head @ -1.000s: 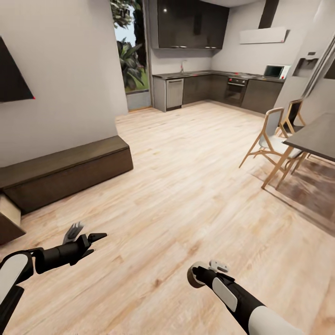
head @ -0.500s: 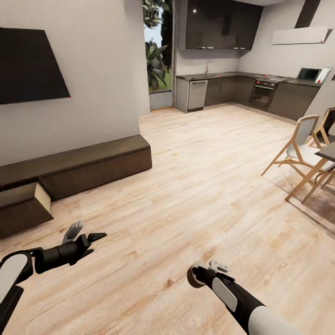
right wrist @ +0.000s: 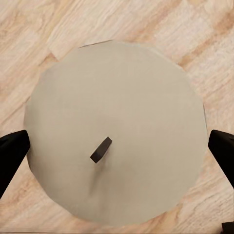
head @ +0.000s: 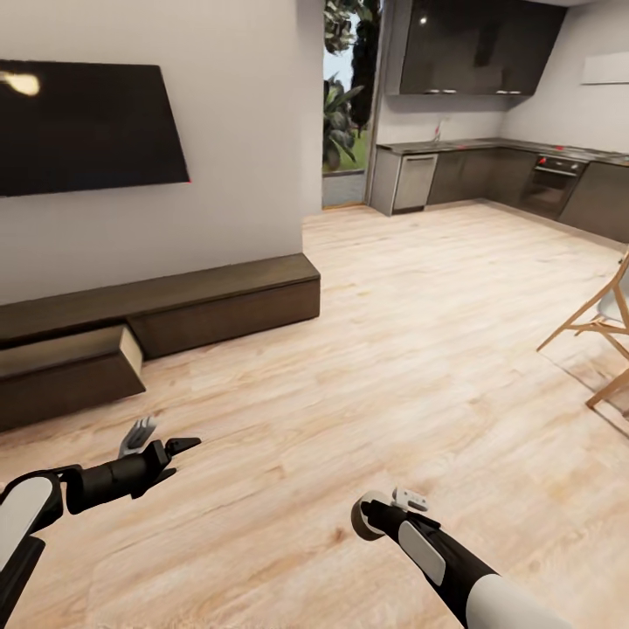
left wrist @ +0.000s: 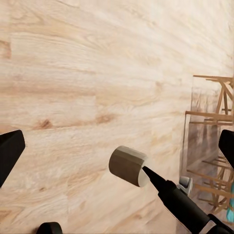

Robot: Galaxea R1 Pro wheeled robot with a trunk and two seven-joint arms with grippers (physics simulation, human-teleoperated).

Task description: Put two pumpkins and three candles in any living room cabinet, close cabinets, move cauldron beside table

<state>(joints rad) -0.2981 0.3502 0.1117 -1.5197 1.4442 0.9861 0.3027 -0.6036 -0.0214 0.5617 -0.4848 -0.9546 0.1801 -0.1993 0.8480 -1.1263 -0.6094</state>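
A wall-mounted television [head: 87,127], 1 wooden chair [head: 603,332] and a distant kitchen [head: 498,170].

The cabinet [head: 157,323] is cut off at the head view's left edge; the inside of its pulled-out front is hidden. The chair [head: 603,336] is cut off at the right edge. In the right wrist view, the candle [right wrist: 117,131] hides the floor beneath, and only the tips of the right gripper's [right wrist: 117,146] fingers [right wrist: 10,151] show.
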